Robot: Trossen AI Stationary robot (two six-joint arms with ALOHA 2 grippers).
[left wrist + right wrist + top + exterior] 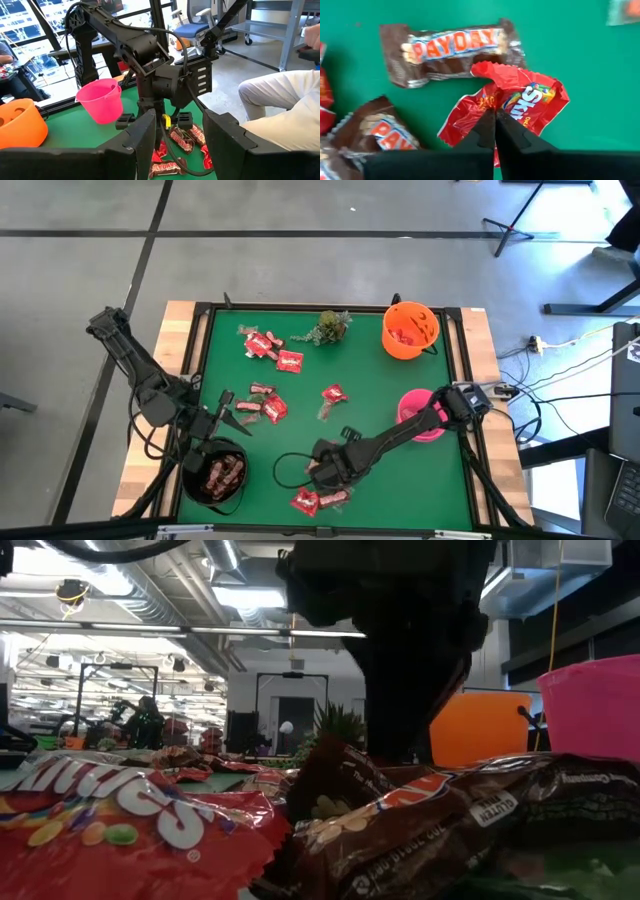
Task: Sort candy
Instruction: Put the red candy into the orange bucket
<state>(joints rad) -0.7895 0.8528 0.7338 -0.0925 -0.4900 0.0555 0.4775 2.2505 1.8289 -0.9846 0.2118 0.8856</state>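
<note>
Now the right pincer (495,131) is clenched on the crinkled edge of a red packet (520,107) at the surface's near middle. Light, limp and slippery, it is best pinched by its wrapper edge. Left pincer (222,418) hovers released, near left.

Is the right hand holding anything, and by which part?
Yes: the right hand is shut on a red candy packet, pinching the crumpled edge of its wrapper. The left hand holds nothing.

We see a green-topped table (380,395) carrying scattered candy (272,358), a plant sprig (328,327), and orange (410,330), pink (412,412) and black (213,476) bowls.
</note>
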